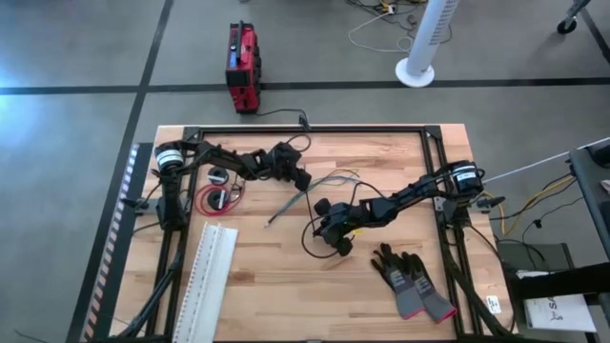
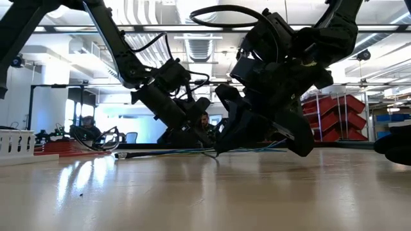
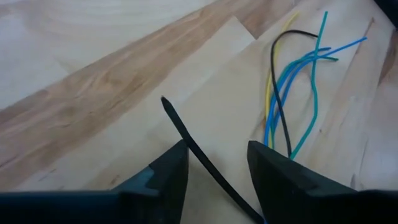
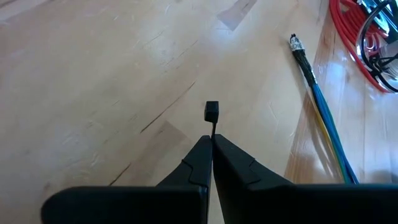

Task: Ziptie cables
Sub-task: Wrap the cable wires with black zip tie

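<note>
At the middle of the light wooden desk (image 1: 286,276), the right gripper (image 4: 211,163) is clenched on a thin black zip tie (image 4: 211,113). The left gripper (image 3: 214,168), released, straddles the black strap, just beside the bundle of blue, yellow and black cables (image 3: 292,93) lying toward the far edge.

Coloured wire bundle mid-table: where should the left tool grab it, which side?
Take the wire bundle on its straight, tight stretch just behind the dark wrapped end, coming from above with fingers across it. The far ends fan apart, so a grip there may miss strands. The left tool is open; the right tool is shut on a zip tie.
</note>
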`<state>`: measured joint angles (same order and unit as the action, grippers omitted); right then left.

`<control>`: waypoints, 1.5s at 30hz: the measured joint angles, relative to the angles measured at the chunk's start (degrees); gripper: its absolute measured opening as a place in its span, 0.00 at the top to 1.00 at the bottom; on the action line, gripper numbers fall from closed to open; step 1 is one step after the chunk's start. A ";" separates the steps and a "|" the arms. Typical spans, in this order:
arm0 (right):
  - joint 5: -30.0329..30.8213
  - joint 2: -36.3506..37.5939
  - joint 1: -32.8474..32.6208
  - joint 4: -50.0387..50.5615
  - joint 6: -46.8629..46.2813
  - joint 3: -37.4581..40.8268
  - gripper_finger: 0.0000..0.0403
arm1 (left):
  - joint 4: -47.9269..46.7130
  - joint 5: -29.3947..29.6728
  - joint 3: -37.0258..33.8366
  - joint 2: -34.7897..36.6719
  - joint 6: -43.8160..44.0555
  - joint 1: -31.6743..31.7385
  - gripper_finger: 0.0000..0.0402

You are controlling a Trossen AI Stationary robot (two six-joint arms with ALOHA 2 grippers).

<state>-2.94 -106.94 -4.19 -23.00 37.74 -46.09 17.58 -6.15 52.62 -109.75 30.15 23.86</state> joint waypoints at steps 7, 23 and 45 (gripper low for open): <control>-0.01 0.00 0.00 0.00 -0.28 0.00 1.00 | 0.50 2.75 0.00 0.00 -2.84 -0.33 0.77; -2.31 0.00 2.55 -1.37 -21.86 0.02 1.00 | 18.33 3.69 -10.89 0.07 -9.95 -3.62 1.00; -17.98 3.26 8.52 2.87 -41.30 -5.13 1.00 | 40.81 10.07 -19.29 1.97 -25.89 -5.93 1.00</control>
<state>-20.92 -103.67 4.34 -20.14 -3.56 -51.21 58.39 3.92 33.33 -107.79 4.26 17.93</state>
